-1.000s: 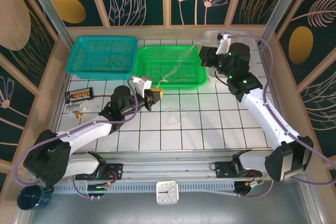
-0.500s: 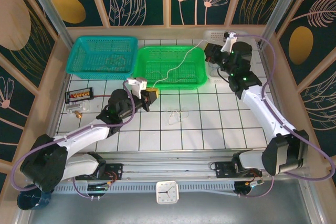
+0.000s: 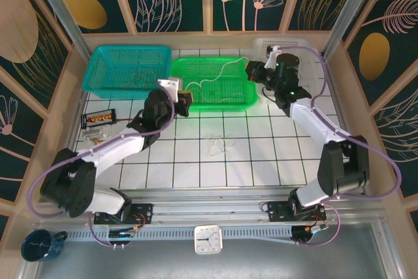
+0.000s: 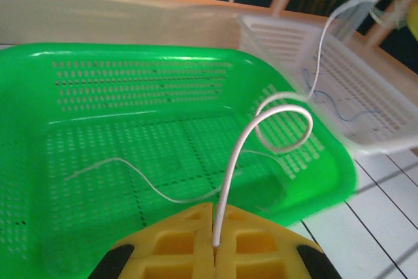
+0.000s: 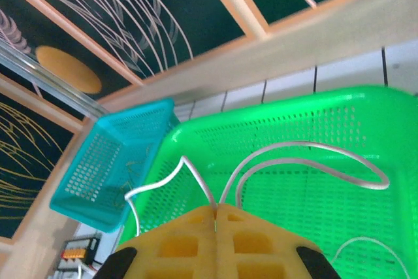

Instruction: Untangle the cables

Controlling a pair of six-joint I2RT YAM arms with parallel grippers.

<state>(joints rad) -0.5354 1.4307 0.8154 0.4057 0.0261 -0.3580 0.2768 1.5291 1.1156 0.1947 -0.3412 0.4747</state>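
A white cable (image 3: 215, 80) hangs slack over the green basket (image 3: 215, 104) between both grippers. My left gripper (image 3: 187, 101) is at the basket's front left corner. In the left wrist view its yellow fingers (image 4: 255, 243) are shut on the cable's end (image 4: 225, 194), and my left gripper (image 4: 213, 227) points into the basket. My right gripper (image 3: 251, 70) is at the basket's right rim, and in the right wrist view my right gripper (image 5: 215, 211) is shut on the same cable (image 5: 307, 147), which loops out both ways. A small clump of thin cables (image 3: 221, 143) lies on the tiled table.
Another thin pale wire (image 4: 150, 186) lies in the green basket (image 4: 130, 50). A teal basket (image 3: 127, 68) with yellowish wires stands to its left. A white basket (image 4: 366, 96) holding a thin blue wire (image 4: 346, 112) stands at the back right. A small connector block (image 3: 98, 118) sits at the left.
The left gripper has moved back to the green basket's front edge. The right gripper has shifted left and lower to its right rim. The white cable between them has gone slack.
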